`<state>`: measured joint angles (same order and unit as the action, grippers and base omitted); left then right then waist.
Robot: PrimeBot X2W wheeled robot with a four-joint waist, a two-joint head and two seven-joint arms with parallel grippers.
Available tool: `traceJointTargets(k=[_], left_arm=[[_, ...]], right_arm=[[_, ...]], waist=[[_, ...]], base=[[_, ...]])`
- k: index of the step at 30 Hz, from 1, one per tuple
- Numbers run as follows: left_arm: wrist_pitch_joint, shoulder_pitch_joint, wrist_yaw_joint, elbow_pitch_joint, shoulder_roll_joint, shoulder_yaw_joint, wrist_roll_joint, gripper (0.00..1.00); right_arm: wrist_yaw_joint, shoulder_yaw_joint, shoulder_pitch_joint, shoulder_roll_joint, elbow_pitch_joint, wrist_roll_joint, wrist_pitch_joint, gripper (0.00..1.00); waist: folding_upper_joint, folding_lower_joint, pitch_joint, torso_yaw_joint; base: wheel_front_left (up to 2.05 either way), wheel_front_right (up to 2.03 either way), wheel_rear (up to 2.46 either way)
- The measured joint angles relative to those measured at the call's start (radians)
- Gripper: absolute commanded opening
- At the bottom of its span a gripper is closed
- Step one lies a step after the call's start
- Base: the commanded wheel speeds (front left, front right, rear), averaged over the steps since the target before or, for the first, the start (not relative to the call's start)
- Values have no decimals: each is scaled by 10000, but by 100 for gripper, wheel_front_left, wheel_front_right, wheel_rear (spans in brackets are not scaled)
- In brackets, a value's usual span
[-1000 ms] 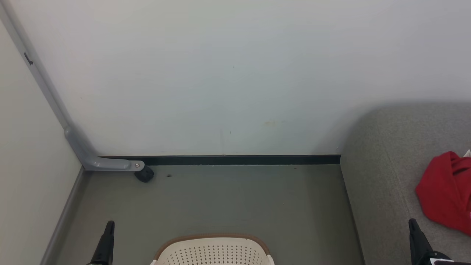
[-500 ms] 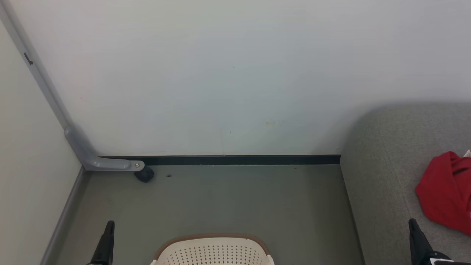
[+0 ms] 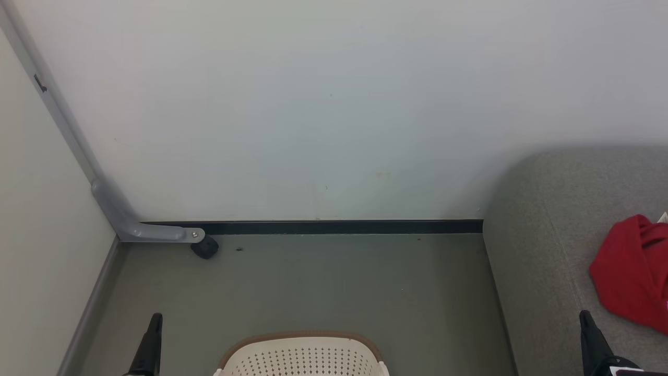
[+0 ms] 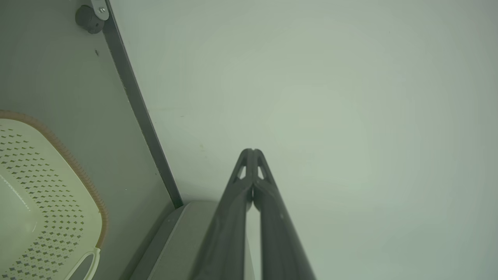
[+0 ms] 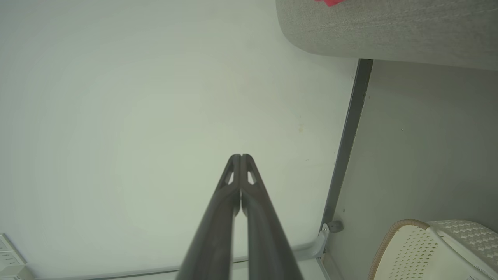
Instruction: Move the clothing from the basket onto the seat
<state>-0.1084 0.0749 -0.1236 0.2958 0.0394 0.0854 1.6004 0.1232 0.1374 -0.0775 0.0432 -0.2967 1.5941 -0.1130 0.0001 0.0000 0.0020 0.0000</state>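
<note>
Hands idle either side of the basket [image 3: 302, 336], red clothing [image 3: 631, 271] on the seat [image 3: 543, 235]

Nothing has shifted in the last second. Left of the basket, the left hand [image 4: 252, 153] hangs with fingers pressed together, holding nothing. Right of it, the right hand [image 5: 241, 157] is likewise closed and bare. Further right, the clothing lies on the seat, near that hand but apart. What shows of the basket's inside is bare, so the move looks done.

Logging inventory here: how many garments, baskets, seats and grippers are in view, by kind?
Bright red fabric garment: 1
Cream-white perforated plastic basket: 1
Grey woven-fabric sofa seat: 1
Dark two-fingered grippers: 2 (left gripper, right gripper)
Total: 5
</note>
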Motion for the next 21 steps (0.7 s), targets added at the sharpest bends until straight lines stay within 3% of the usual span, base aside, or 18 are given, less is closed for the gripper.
traceJointTargets(k=[21], left_arm=[[0, 0, 0, -2, 0, 0, 0, 0]], right_arm=[[0, 0, 0, 0, 0, 0, 0, 0]], waist=[[0, 0, 0, 0]], base=[[0, 0, 0]])
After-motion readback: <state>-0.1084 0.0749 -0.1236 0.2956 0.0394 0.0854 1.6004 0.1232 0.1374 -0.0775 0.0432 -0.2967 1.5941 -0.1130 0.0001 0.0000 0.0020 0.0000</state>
